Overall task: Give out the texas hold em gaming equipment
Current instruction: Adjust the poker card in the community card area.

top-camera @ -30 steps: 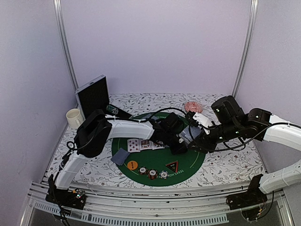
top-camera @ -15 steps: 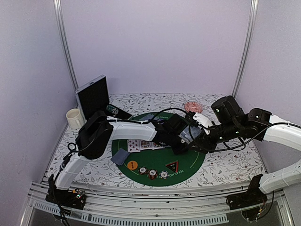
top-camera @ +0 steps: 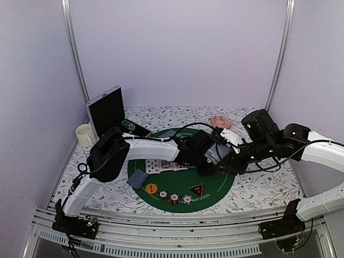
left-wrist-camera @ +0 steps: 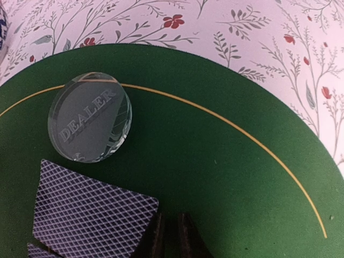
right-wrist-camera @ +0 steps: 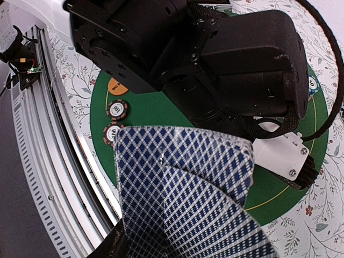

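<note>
right gripper point(top-camera: 223, 161) clamps fanned cards point(right-wrist-camera: 183, 199), fingers hidden; left gripper point(left-wrist-camera: 171, 239) nearly closed, seemingly empty, cropped

L hand point(top-camera: 208, 169) edged closer to card fan point(top-camera: 216, 153); jaws pinched in a touch

A lab test booth: plain lilac walls point(top-camera: 177, 54), metal corner posts point(top-camera: 76, 54), railed table point(top-camera: 258, 189).

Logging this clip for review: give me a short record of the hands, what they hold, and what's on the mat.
right hand: shut on fan of cards
left hand: jaws nearly closed beside a card; grip unclear
mat: dealer disc, chips, orange disc, triangle, face-up cards
</note>
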Tool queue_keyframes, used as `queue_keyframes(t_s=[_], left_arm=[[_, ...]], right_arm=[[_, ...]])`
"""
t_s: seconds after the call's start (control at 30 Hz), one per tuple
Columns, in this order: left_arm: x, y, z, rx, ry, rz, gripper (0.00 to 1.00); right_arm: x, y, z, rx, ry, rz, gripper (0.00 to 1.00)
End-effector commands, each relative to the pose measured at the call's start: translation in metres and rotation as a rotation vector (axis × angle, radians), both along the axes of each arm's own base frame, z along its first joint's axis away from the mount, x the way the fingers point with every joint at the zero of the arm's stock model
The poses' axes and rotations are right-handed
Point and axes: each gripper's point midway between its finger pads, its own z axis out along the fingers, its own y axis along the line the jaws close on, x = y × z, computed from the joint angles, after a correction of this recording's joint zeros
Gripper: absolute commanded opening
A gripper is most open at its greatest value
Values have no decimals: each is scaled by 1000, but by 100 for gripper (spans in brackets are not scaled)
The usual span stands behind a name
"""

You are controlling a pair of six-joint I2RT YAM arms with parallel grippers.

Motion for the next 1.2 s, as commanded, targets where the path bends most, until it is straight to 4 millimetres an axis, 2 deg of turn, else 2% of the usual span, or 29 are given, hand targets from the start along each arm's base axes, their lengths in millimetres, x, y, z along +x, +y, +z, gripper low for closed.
queue_keyframes(t_s=[0.0, 0.17, 0.3, 0.43, 0.57, 0.73, 0.87, 1.0, 1.17], left_arm=[[-1, 7, -7, 5, 28, -7, 11], [-21, 1, 39, -129, 41, -86, 12], [-27, 5, 79, -224, 31, -109, 13], [-22, 19, 106, -278, 53, -82, 14], [-15, 44, 124, -312, 77, -25, 15], [-4, 91, 167, -358, 55, 108, 18], [13, 144, 187, -349, 60, 301, 25], [18, 202, 208, -371, 20, 446, 38], [8, 262, 232, -365, -100, 578, 65]], right_arm=[[1, 0, 3, 11, -5, -7, 48], [-2, 2, 10, 38, -7, 6, 48], [-2, 0, 14, 45, -19, -1, 48], [-3, 0, 14, 49, -11, -2, 48], [-3, 0, 16, 52, -5, -9, 48], [0, -4, 8, 28, 28, -59, 48], [2, -8, -13, -7, 88, -124, 48], [7, -9, -34, -45, 145, -199, 48], [10, -11, -81, -156, 278, -303, 48]])
